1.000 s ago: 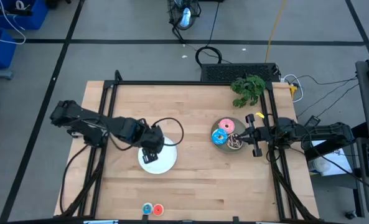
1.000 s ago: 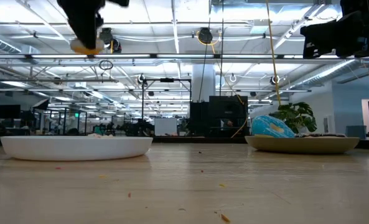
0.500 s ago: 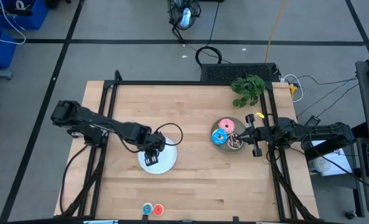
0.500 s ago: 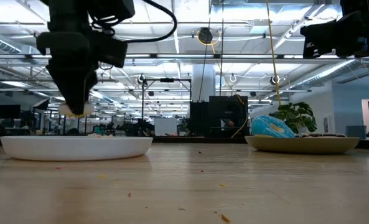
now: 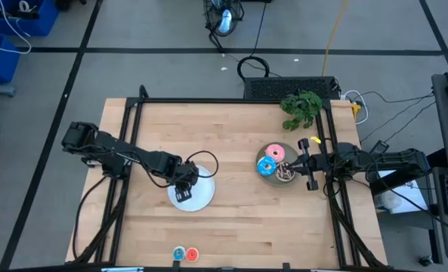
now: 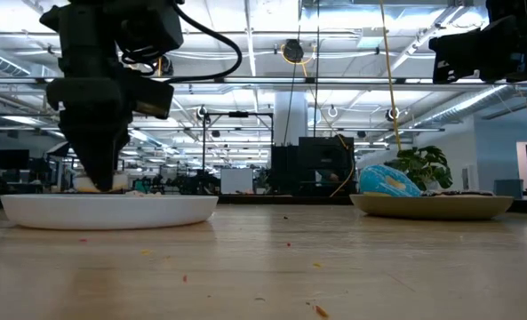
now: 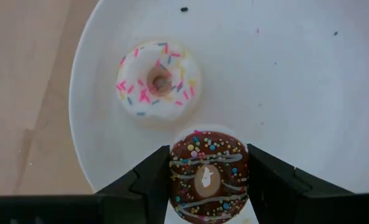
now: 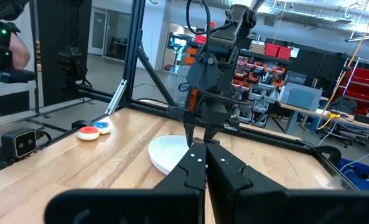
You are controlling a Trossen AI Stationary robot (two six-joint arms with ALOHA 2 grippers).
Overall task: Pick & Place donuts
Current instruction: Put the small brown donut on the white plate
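My left gripper [image 5: 183, 184] is low over the white plate [image 5: 201, 198], shut on a tiny brown donut [image 7: 209, 179]. A tiny whitish-pink donut [image 7: 158, 79] lies flat on that plate just beyond it. In the low view the left gripper [image 6: 99, 180] reaches down to the white plate's rim [image 6: 107, 210]. The grey plate [image 5: 270, 152] carries the larger blue donut [image 5: 267, 167], pink donut [image 5: 275, 154] and brown donut [image 5: 286, 174]. Tiny blue [image 5: 179, 254] and red [image 5: 193, 255] donuts lie near the table's near edge. My right gripper [image 5: 302, 162] waits shut, raised by the grey plate's right side. My left gripper pinches the tiny brown donut by its outer rim [image 7: 174, 180], one finger [image 7: 148, 182] on each of two opposite sides. The fingers come from above, pointing down. The donut lies level with its sprinkled icing upward; whether its underside touches the white plate, I cannot tell.
A green plant sprig [image 5: 301, 108] and a small yellow object [image 5: 314, 141] lie near the table's far right corner. A black frame borders the table. Bare wood stretches between the two plates and in front of them.
My left gripper has come down from well above the white plate to its surface level, carrying the tiny brown donut, and has shifted slightly toward the table's left. It has stayed shut on the donut. The right arm has kept still.
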